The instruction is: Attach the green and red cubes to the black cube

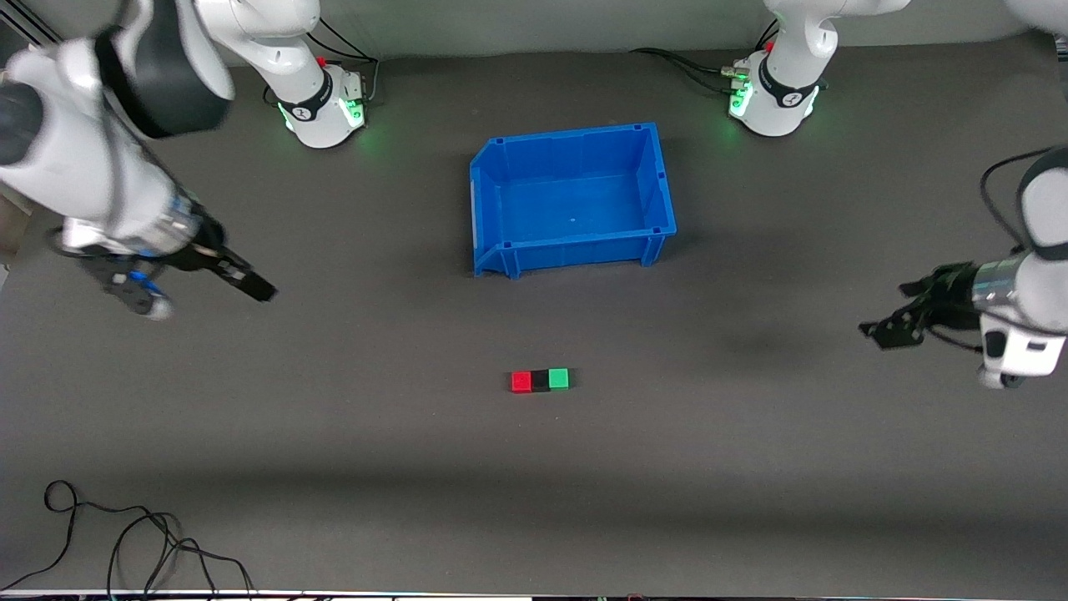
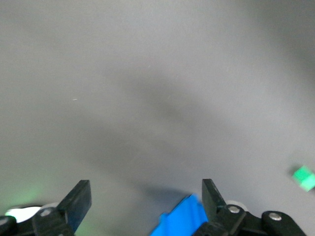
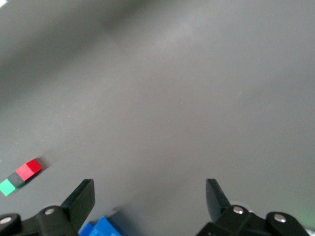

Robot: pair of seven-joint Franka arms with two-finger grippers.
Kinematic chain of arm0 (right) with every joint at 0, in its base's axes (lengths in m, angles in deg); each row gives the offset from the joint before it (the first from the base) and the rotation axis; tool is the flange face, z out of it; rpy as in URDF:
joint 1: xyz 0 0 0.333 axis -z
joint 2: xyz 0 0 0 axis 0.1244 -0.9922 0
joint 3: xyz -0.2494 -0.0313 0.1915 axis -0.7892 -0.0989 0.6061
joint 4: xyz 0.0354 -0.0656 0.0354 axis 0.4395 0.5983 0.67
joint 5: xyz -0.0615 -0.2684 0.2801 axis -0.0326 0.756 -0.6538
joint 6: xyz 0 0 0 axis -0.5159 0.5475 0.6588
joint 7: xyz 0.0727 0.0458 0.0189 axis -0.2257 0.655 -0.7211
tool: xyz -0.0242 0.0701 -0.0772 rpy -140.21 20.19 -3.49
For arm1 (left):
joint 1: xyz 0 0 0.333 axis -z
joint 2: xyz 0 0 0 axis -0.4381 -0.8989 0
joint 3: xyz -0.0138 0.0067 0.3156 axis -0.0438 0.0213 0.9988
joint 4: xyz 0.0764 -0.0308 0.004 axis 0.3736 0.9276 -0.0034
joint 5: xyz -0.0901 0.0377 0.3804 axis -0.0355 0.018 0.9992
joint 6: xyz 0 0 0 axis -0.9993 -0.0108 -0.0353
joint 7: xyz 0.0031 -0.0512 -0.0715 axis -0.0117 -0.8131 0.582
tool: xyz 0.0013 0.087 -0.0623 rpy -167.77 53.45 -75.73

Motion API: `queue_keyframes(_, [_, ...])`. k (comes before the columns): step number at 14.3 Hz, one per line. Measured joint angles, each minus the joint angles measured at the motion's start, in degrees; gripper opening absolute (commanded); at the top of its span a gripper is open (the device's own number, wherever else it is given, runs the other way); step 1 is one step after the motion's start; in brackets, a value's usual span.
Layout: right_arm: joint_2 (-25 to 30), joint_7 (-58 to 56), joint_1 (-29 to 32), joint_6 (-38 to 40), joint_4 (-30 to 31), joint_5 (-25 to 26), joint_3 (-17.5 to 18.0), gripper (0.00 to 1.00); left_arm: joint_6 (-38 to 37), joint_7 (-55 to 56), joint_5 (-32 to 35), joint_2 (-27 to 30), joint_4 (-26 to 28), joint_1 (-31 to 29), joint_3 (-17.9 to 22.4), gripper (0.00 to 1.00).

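Note:
The red cube [image 1: 521,381], the black cube [image 1: 541,381] and the green cube [image 1: 559,378] lie touching in a row on the dark table, black in the middle, nearer the front camera than the blue bin. My right gripper [image 1: 250,284] is open and empty, up over the table toward the right arm's end. My left gripper [image 1: 886,310] is open and empty over the left arm's end. The right wrist view shows its gripper [image 3: 150,194] and the red cube [image 3: 29,168], black cube [image 3: 17,179] and green cube [image 3: 7,187]. The left wrist view shows its gripper [image 2: 146,196] and the green cube [image 2: 304,178].
An empty blue bin [image 1: 571,249] stands mid-table between the arm bases and the cubes; parts of it show in the left wrist view [image 2: 182,219] and the right wrist view [image 3: 98,227]. Loose black cables [image 1: 125,542] lie at the table's front corner at the right arm's end.

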Motion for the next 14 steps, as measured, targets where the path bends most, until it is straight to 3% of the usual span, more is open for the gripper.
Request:
queue_keyframes(3, [3.7,-13.9,1.8,2.4,-0.2,-0.2,-0.4,1.00,-4.2,-11.9,3.3,2.9,-3.2,-0.1,-0.4,1.00])
queue_keyframes(7, [4.7,-28.7,1.9,6.1,-3.0,-0.2,-3.9,1.00,-4.3,-23.9,9.2,6.4,-3.9,2.1,-2.6,1.00])
queue_keyframes(14, [3.0,-36.3,2.1,6.1,-4.1,-0.4,-4.4,1.00,-1.8,-34.9,12.3,8.0,-3.9,3.0,-4.3,1.00])
